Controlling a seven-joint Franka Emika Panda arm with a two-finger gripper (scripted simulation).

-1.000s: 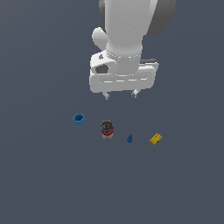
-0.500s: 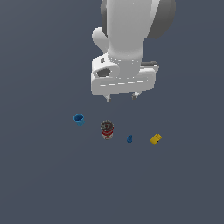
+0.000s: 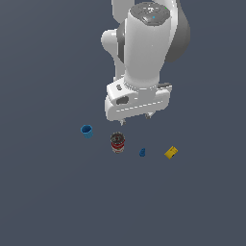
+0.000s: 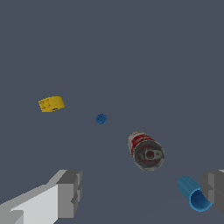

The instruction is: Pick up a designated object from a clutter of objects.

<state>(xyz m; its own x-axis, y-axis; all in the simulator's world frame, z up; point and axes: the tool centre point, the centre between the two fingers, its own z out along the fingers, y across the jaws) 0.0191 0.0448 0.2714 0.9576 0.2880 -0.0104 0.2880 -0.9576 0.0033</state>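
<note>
The tiny dark-blue cone-shaped piece [image 3: 142, 152] lies on the grey floor between the red-and-dark can [image 3: 117, 142] and the yellow block [image 3: 171, 152]. The light-blue cup [image 3: 87, 130] lies at the exterior view's left. My gripper [image 3: 136, 118] hangs open and empty above the can and the dark-blue piece, touching nothing. The wrist view shows the dark-blue piece [image 4: 101, 118], the yellow block [image 4: 51, 103], the can [image 4: 146, 150] and the cup [image 4: 194, 193]. The gripper [image 4: 142, 192] shows there with its two fingers [image 4: 68, 192] wide apart.
The four items lie in a loose row on a plain dark-grey floor [image 3: 57, 202]. The arm's white body [image 3: 144, 53] rises behind and above them.
The gripper has come down toward the objects, still open. The four objects have not moved.
</note>
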